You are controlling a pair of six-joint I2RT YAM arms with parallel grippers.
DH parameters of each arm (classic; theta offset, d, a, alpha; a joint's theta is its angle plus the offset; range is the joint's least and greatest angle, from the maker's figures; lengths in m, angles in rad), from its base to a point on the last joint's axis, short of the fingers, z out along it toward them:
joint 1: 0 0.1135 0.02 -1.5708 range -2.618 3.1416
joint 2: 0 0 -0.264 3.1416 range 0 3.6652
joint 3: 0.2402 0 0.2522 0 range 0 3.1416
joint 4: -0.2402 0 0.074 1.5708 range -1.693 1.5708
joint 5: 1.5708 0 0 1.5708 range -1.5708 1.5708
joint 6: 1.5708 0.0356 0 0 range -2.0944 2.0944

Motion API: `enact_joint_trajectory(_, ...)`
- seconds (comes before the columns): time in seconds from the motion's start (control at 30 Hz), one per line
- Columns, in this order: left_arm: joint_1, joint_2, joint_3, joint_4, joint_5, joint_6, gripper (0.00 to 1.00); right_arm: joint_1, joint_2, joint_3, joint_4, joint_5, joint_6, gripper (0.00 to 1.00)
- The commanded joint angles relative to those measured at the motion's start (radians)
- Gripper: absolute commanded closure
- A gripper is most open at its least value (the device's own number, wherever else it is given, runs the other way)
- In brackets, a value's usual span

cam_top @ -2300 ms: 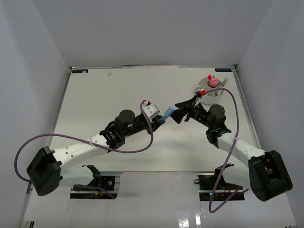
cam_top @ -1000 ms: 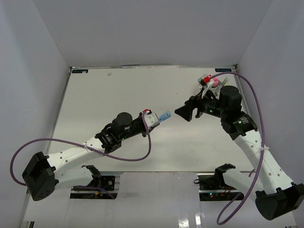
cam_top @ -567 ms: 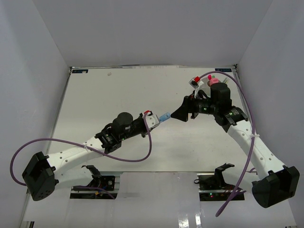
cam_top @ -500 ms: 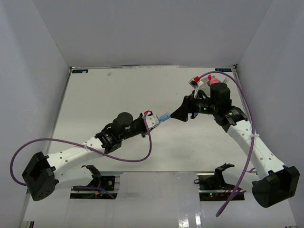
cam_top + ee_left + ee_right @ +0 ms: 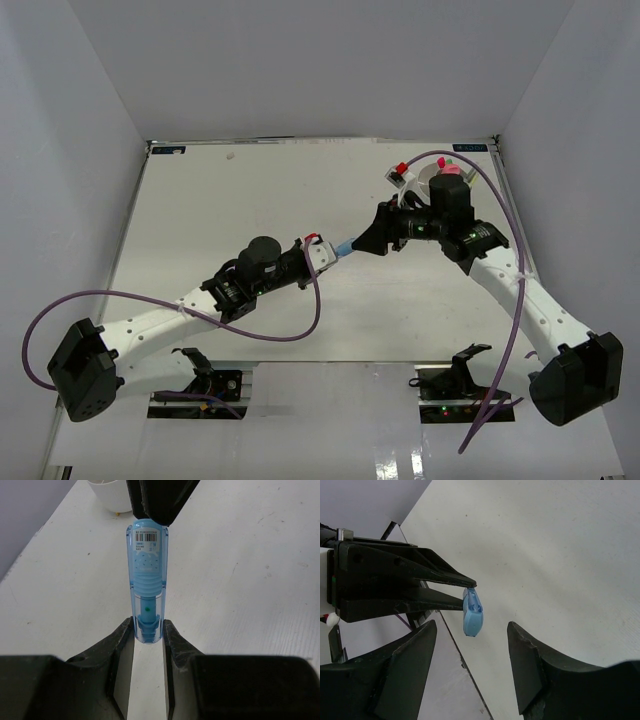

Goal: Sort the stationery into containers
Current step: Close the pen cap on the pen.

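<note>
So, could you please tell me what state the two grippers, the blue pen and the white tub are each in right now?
left gripper: shut on the blue pen's end.
blue pen: held clear of the table, free end pointing towards the right gripper.
right gripper: open, fingers apart on either side of the pen's free end.
white tub: upright on the table, a pink-capped item standing in it.

White arms (image 5: 150, 322), black joints (image 5: 263, 250), purple cables (image 5: 283, 336), black jaws.

A white table (image 5: 200, 220) stands between pale grey walls (image 5: 70, 150). A blue label (image 5: 170, 150) marks its far-left corner, another label (image 5: 470, 148) the far-right, and a faint smudge (image 5: 232, 155) lies by the far edge.
</note>
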Motion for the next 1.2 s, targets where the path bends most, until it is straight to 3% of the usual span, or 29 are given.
enact_joint_trajectory(0.0, -0.006, -0.004, 0.039, -0.009, 0.015, 0.009, 0.7, 0.015, 0.009, 0.01, 0.047, 0.002, 0.015, 0.36)
enact_joint_trajectory(0.33, -0.006, -0.003, 0.042, -0.009, 0.012, 0.01, 0.7, 0.034, 0.042, 0.009, 0.05, 0.011, 0.019, 0.42)
enact_joint_trajectory(0.5, -0.008, -0.003, 0.041, -0.009, 0.018, 0.009, 0.7, 0.041, 0.052, 0.01, 0.049, 0.017, 0.019, 0.55)
enact_joint_trajectory(0.83, -0.008, -0.004, 0.044, -0.012, 0.027, 0.002, 0.7, 0.061, 0.059, 0.006, 0.04, 0.036, 0.017, 0.69)
enact_joint_trajectory(0.97, -0.008, -0.004, 0.047, -0.012, 0.038, -0.001, 0.7, 0.07, 0.061, 0.004, 0.037, 0.045, 0.017, 0.81)
enact_joint_trajectory(1.17, -0.01, 0.003, 0.051, -0.015, 0.058, -0.007, 0.71, 0.095, 0.07, 0.006, 0.032, 0.056, 0.02, 0.84)
